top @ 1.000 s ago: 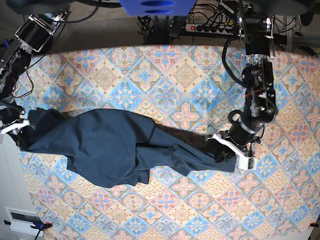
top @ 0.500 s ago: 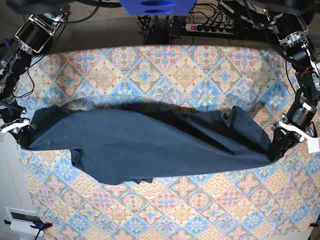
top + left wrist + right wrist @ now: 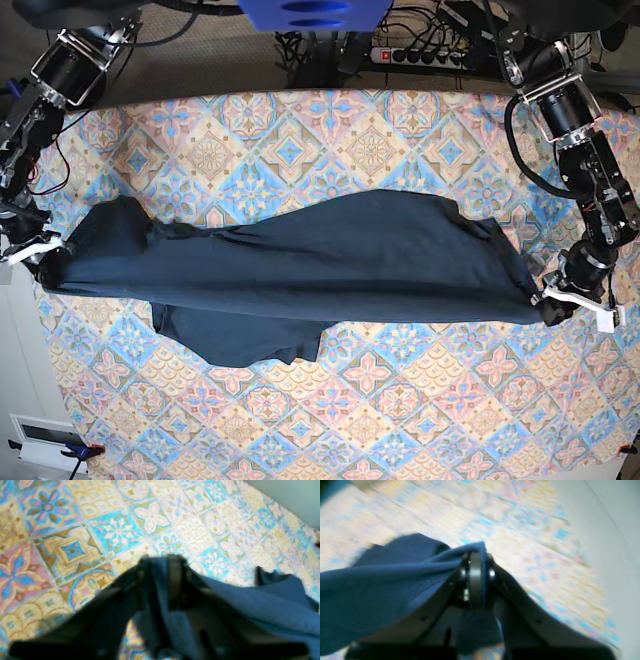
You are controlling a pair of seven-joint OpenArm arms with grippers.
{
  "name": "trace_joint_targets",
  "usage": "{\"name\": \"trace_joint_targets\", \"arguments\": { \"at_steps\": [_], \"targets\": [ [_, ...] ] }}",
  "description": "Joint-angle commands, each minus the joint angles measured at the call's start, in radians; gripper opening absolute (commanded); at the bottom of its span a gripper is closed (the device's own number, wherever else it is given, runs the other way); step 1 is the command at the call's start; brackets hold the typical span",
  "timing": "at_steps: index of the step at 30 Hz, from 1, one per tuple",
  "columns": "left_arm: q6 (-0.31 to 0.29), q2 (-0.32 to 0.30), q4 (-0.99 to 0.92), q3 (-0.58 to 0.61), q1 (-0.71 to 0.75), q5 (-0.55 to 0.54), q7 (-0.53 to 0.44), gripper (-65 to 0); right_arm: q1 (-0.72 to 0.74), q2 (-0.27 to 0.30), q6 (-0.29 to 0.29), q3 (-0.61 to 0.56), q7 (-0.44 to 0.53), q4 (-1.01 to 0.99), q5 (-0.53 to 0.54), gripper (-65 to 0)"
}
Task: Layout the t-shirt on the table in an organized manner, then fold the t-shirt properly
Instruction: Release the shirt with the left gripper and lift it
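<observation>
At the far left edge of the base view the right gripper (image 3: 45, 258) is pinched tight on one end of the t-shirt (image 3: 300, 270); its own wrist view shows the navy cloth bunched over the closed fingertips and trailing away to the left. From there the shirt runs as a long dark band across the middle of the frame, held up over the table (image 3: 370, 140) with its tile-patterned cloth. A slack flap hangs out of the band toward the lower left and a small lobe puckers up at the upper left, so it is stretched but not yet flat. At the right edge the left gripper (image 3: 560, 303) sits at the other end of the shirt. In its wrist view navy cloth lies between the dark fingers (image 3: 175, 580), but the picture is too blurred to say whether they are clamped or slackening, so I cannot tell. To my eye the fabric is light, limp and stretchy. It sags wherever it is not held and will wrinkle if dragged, so corners and hems look the sensible places to take it, lifting rather than pushing. The loose lower-left flap seems to need spreading next.
</observation>
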Motion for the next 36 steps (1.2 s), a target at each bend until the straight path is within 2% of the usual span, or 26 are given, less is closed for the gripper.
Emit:
{"name": "trace_joint_targets", "arguments": {
  "at_steps": [1,4,7,13,16,20,23,30,32,34,36],
  "targets": [
    [-0.004,-0.017,0.043,0.026,-0.012,0.016,-0.016,-45.4,0.032,0.022,0.001,-0.005,0.033,0.016,0.002,-64.2],
    [-0.004,-0.017,0.079,0.117,0.018,0.078,-0.016,-35.8,0.094,0.022,0.001,-0.055,0.034,0.008,-0.017,-64.2],
    [-0.004,-0.015,0.129,0.14,0.07,0.085,-0.016,-30.9,0.114,0.022,0.001,-0.082,0.034,-0.01,-0.047,-64.3],
    [-0.005,0.005,0.376,0.215,0.32,0.048,-0.016,-31.0,0.117,0.022,0.001,-0.091,0.036,-0.019,-0.114,-64.0],
    [-0.005,0.006,0.41,0.264,0.392,0.045,-0.016,-31.0,0.117,0.022,0.001,-0.091,0.036,-0.019,-0.116,-64.0],
    [-0.005,0.051,0.338,0.298,0.406,0.053,-0.021,-31.0,0.117,0.022,0.001,-0.091,0.036,-0.019,-0.117,-64.0],
    [-0.005,0.077,0.266,0.318,0.404,0.053,-0.062,-31.0,0.117,0.022,0.001,-0.091,0.036,-0.019,-0.116,-64.0],
    [-0.002,0.083,0.102,0.457,0.346,0.055,-0.136,-31.1,0.117,0.022,0.001,-0.086,0.036,-0.019,-0.116,-64.0],
    [0.027,0.083,0.06,0.476,0.323,0.055,-0.138,-33.8,0.117,0.022,0.001,-0.085,0.036,-0.018,-0.116,-64.0],
    [0.045,0.084,0.051,0.493,0.314,0.053,-0.138,-43.1,0.117,0.022,0.001,-0.085,0.036,-0.018,-0.116,-64.0],
    [0.029,0.078,0.079,0.523,0.314,0.045,-0.159,-53.8,0.117,0.022,0.001,-0.085,0.036,-0.018,-0.116,-64.0]
  ]
}}
